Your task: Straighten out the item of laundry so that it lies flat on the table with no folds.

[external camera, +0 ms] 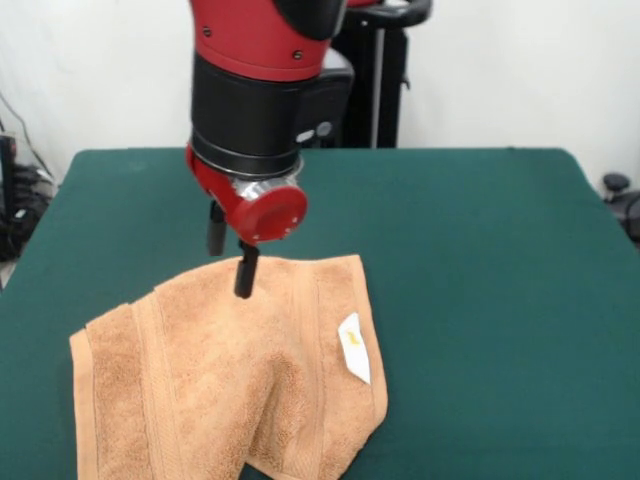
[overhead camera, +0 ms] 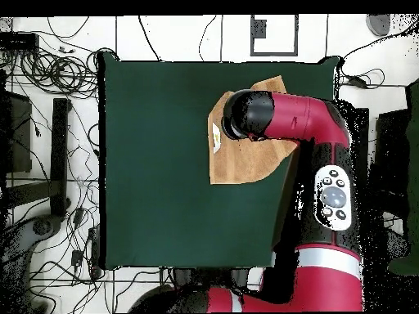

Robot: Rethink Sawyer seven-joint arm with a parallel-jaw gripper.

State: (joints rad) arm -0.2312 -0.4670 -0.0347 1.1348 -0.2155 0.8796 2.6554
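The orange-tan towel [external camera: 230, 380] lies on the green table [external camera: 480, 250] at the near left in the front view. It is rumpled, with a fold down its near right part. Its white label [external camera: 354, 347] sits at its right edge. My gripper [external camera: 230, 260] hangs over the towel's far edge, its two black fingers [external camera: 245, 275] apart and open, with nothing between them. The nearer fingertip is well above the cloth. In the overhead view the towel [overhead camera: 245, 163] is at the table's [overhead camera: 155, 163] upper right, and the arm's wrist hides the gripper.
The towel's near edge runs out of the bottom of the front view. The arm [overhead camera: 303, 118] reaches over the table's right side in the overhead view. Cables and stands [overhead camera: 49, 74] lie on the floor around the table.
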